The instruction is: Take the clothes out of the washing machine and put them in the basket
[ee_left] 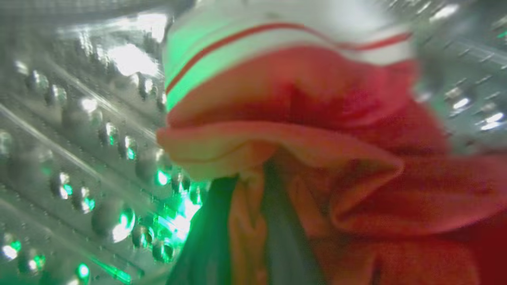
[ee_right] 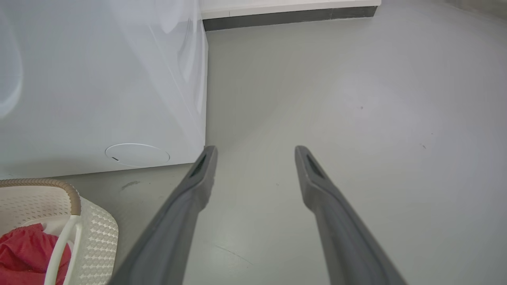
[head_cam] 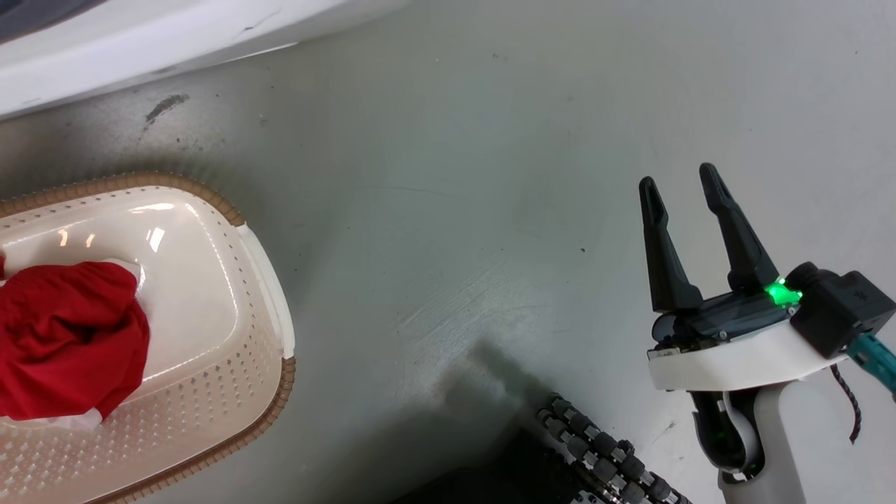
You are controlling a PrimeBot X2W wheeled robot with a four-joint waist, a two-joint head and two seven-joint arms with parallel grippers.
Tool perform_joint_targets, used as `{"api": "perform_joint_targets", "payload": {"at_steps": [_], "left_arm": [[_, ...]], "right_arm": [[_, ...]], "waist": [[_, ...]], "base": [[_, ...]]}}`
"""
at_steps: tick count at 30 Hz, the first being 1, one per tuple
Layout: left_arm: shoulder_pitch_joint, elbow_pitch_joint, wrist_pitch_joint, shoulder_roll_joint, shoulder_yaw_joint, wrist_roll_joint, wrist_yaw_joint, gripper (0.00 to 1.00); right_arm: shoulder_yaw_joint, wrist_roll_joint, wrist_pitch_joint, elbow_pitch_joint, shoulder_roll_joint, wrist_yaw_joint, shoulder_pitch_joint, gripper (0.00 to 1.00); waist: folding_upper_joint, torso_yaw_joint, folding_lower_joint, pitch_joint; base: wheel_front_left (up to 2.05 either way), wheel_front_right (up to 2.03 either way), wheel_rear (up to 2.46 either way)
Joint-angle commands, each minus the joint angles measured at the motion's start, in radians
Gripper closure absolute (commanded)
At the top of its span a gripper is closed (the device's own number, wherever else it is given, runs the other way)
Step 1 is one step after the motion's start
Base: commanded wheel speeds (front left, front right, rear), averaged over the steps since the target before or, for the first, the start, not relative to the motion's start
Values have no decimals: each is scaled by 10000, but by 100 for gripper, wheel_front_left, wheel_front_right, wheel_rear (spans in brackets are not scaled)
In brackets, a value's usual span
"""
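In the left wrist view my left gripper is inside the washing machine's shiny perforated drum. Its dark fingers are shut on a fold of the clothes, a red garment with white, red-striped trim. Another red garment lies in the cream basket at the head view's left, below the washing machine's white front. My right gripper hangs open and empty over bare floor at the lower right. Its wrist view shows the open gripper, the washing machine and the basket with red cloth.
Grey floor spreads between the basket and my right arm. A black roller wheel of my base sits at the bottom edge. A dark skirting strip runs along the far wall beyond the machine's corner.
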Motion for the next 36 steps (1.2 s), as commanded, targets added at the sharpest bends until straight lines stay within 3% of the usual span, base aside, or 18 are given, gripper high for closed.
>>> {"api": "perform_joint_targets", "payload": {"at_steps": [1,8,17,23,31,36], "left_arm": [[160,-132,-355,-58,-64,-94,17,100],[895,-82,-2678,-384,-43,-416,13,100],[3071,104,-6206,-811,127,-1282,13,100],[4442,288,-7842,-1106,39,-1636,13,100],[6247,-171,-8600,-1563,324,-1793,163,100],[7886,-2097,-8606,-1755,1397,-1567,782,100]], "right_arm": [[-46,-6,-22,-13,11,-10,-121,0],[-523,-557,-22,102,10,-10,-241,0],[-1008,-1248,-22,119,1,-9,178,0],[-1228,-1677,-22,242,4,-9,459,0],[-1231,-1946,-22,457,5,-9,812,0],[-1443,-1958,-22,600,1,-9,1026,0]], "waist": [[0,32,-1,-119],[0,656,-1,-941],[0,1531,-1,-2453],[0,2007,-1,-3531],[0,2444,-1,-4848],[0,2732,-1,-5637]], "base": [[0,0,0],[0,0,0],[0,0,0],[0,0,0],[0,0,0],[0,0,0]]}}
